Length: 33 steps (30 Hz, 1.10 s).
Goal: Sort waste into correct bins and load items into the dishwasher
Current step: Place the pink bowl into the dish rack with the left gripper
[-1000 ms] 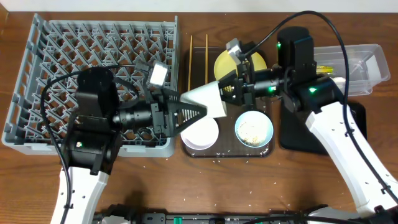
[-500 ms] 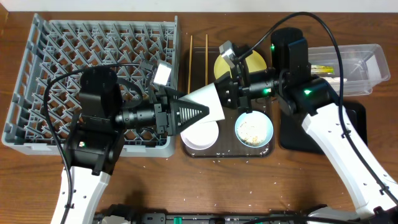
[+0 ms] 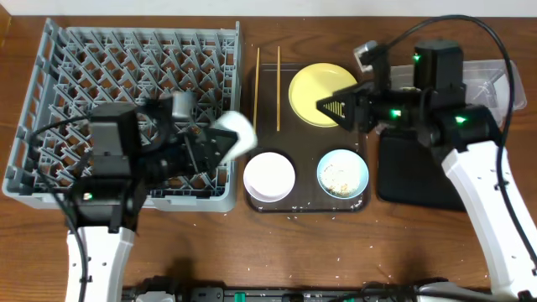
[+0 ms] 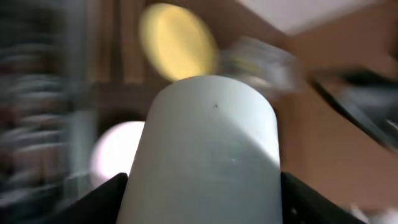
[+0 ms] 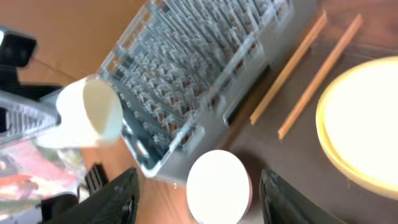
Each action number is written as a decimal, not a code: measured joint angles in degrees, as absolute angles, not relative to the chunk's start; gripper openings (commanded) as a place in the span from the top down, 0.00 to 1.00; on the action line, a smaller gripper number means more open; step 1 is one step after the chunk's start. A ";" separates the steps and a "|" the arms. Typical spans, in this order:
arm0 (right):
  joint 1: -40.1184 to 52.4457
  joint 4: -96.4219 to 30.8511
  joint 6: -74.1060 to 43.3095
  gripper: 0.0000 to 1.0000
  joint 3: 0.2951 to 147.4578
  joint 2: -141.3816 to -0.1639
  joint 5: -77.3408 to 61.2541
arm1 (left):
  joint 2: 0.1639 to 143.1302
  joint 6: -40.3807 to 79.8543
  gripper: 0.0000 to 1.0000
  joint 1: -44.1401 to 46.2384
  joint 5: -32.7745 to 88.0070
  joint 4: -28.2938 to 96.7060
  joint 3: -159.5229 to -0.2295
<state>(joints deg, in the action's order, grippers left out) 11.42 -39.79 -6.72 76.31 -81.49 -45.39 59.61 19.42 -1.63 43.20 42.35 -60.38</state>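
over the right edge of the dish rack (image 3: 84, 67), the left gripper (image 3: 216, 147) is clamped on the small white cup (image 3: 235, 130), which is tipped on its side. the right gripper (image 3: 334, 107) hangs wide open and empty above the yellow plate (image 3: 310, 84).

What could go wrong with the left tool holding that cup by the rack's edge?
1. The left tool grips the white cup near one end only, sideways; it might slip out.
2. The cup hangs at the right rim of the grey rack, close to the white bowl; a drop could land there, or lowering could clip the pegs.
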 measured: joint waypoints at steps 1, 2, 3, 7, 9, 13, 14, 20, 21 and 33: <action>11.49 -41.17 -6.68 0.40 76.34 -81.34 -44.42 | 59.59 19.42 0.33 -2.37 40.40 43.51 -60.53; 11.75 -43.77 -6.66 0.39 76.34 -81.25 -42.30 | 59.57 19.38 0.33 -3.38 35.83 45.67 -61.23; 11.99 -44.88 -6.68 0.39 76.31 -81.25 -40.97 | 59.57 19.40 0.33 -4.29 30.37 47.42 -62.11; 14.57 -47.77 -6.50 0.36 76.31 -81.25 -34.94 | 59.81 19.90 0.33 -6.55 14.39 50.65 -63.51; 15.84 -47.99 -6.50 0.35 76.31 -81.25 -32.88 | 61.41 19.92 0.33 -6.96 10.20 50.78 -63.55; 17.08 -48.23 -6.50 0.35 76.31 -81.25 -31.03 | 67.57 20.99 0.33 -8.51 5.43 50.72 -63.57; 17.08 -48.25 -6.48 0.35 76.31 -81.25 -30.87 | 68.73 21.12 0.33 -8.73 5.17 50.76 -63.57; 17.08 -48.40 -6.48 0.34 76.31 -81.25 -29.93 | 74.87 23.18 0.32 -8.99 4.54 50.74 -63.57; 17.08 -48.40 -6.48 0.34 76.31 -81.25 -29.91 | 75.22 23.38 0.32 -8.99 4.51 50.78 -63.57; 17.08 -48.62 -6.48 0.33 76.31 -81.25 -28.51 | 75.35 25.71 0.32 -11.29 4.51 58.72 -63.57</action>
